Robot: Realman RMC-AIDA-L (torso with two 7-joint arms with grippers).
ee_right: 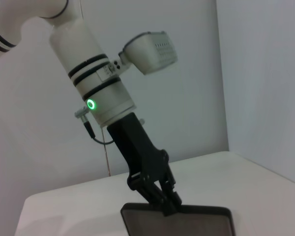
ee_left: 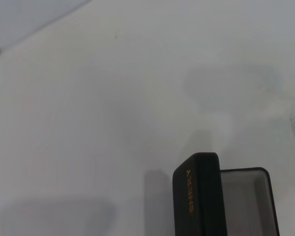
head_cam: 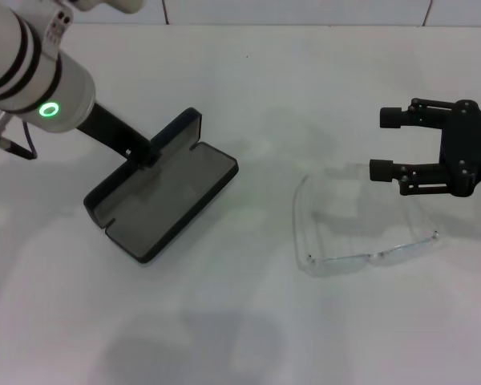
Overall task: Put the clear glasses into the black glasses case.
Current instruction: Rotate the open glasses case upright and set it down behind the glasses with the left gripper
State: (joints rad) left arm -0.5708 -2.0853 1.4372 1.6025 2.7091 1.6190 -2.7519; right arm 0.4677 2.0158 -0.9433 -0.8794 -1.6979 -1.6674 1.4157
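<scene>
The black glasses case [head_cam: 164,204] lies open at the left of the table, grey lining up and its lid [head_cam: 179,130] standing upright. My left gripper [head_cam: 144,152] is shut on the middle of the lid's long edge; the right wrist view shows that left gripper [ee_right: 161,195] clamped on the case [ee_right: 187,220] edge. In the left wrist view the lid [ee_left: 196,196] carries orange "SHERY" lettering beside the grey interior. The clear glasses [head_cam: 361,255] rest on the table right of centre, arms unfolded. My right gripper [head_cam: 387,144] is open just behind them, apart from them.
The white table [head_cam: 248,337] runs to a tiled wall at the back. My left arm [head_cam: 32,72] slants in from the top left corner over the table's left side.
</scene>
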